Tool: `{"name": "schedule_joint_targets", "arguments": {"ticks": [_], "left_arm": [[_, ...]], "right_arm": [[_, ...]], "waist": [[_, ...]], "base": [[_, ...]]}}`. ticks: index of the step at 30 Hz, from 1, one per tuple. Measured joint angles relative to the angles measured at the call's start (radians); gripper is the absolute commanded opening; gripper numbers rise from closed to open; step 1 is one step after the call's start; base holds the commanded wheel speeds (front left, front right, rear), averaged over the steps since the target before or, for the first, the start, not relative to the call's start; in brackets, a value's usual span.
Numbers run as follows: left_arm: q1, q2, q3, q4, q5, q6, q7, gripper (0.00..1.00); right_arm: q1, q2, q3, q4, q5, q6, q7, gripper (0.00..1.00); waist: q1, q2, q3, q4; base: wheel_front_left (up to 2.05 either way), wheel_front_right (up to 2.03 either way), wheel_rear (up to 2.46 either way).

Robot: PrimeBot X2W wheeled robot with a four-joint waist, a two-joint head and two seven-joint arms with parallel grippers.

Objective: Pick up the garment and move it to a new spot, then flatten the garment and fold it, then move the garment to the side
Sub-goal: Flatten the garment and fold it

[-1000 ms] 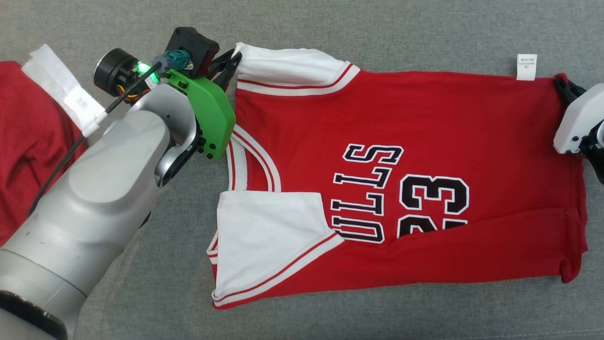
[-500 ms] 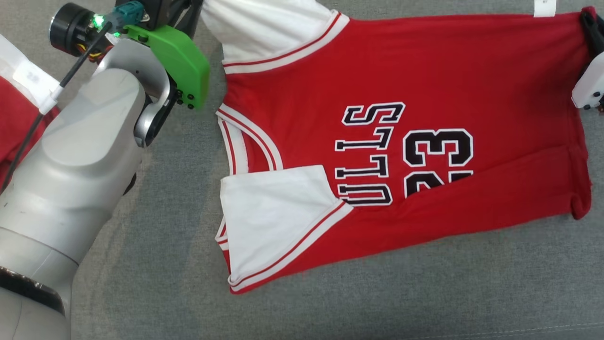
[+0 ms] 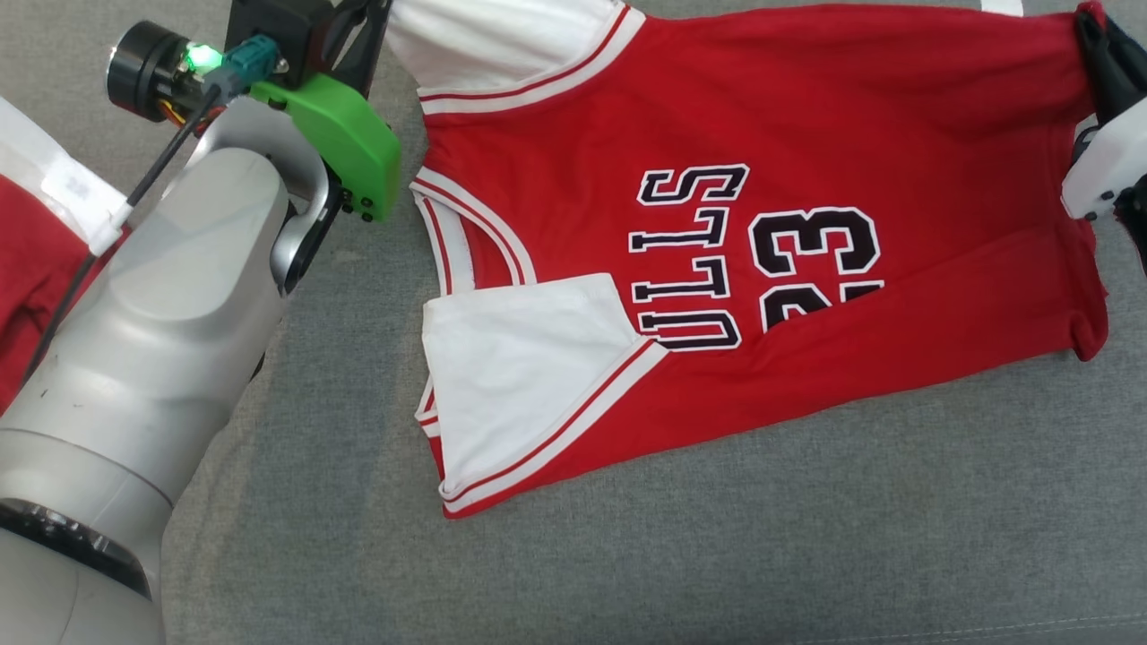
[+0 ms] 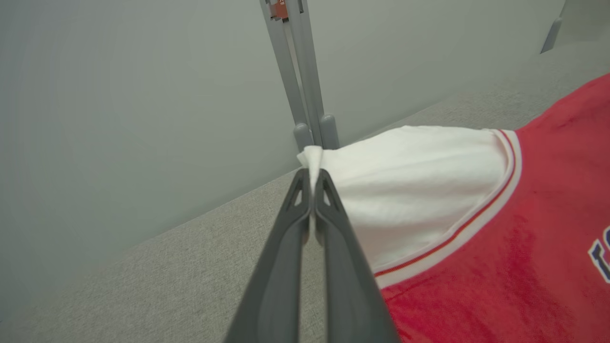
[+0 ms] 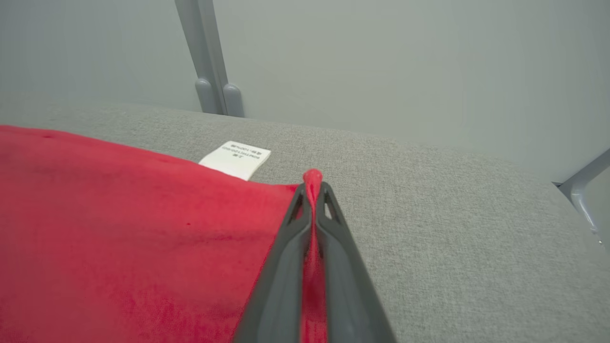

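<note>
The garment [image 3: 762, 116] is a red jersey with white sleeves and black "23" lettering, spread sideways on the grey padded surface [image 3: 717, 537]. My left gripper [image 4: 312, 177] is shut on the tip of the far white sleeve [image 4: 419, 176]; in the head view it sits at the top left [image 3: 381, 11]. My right gripper [image 5: 313, 187] is shut on the red hem corner [image 5: 312, 177], at the top right in the head view [image 3: 1089, 22]. The far edge looks raised between the two grips. The near sleeve [image 3: 520, 376] lies folded over the front.
Another red cloth with a white band [image 3: 36, 233] lies at the left edge behind my left forearm [image 3: 170, 358]. A white care label [image 5: 236, 159] sticks out of the far edge. A grey wall with a metal post [image 4: 298, 71] rises just behind the surface.
Both grippers, shut on the garment, have drawn its far edge away from me; the near sleeve and hem slid along. The head view shifted too.
</note>
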Motion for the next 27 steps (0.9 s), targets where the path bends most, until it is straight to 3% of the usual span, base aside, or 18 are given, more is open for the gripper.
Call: {"name": "schedule_joint_targets", "arguments": {"ticks": [8,16,27], "left_arm": [[0.098,0.049,-0.035,-0.047,0.006,-0.026,-0.010,0.00],[0.234,0.123,-0.085,-0.197,-0.006,-0.037,0.064,0.00],[0.450,0.298,-0.171,-0.530,-0.026,0.018,0.234,0.00]], "right_arm": [[0.112,-0.016,0.009,-0.044,0.025,0.000,-0.007,0.00],[0.246,-0.053,0.017,-0.103,0.088,0.000,-0.008,0.00],[0.361,-0.109,0.091,-0.113,0.149,0.000,0.015,0.00]], "waist": [[0.0000,0.0000,-0.077,0.006],[0.0000,0.0000,-0.167,0.014],[0.0000,0.0000,-0.258,0.026]], "base": [[0.00,0.00,0.00],[0.00,0.00,0.00],[0.00,0.00,0.00]]}}
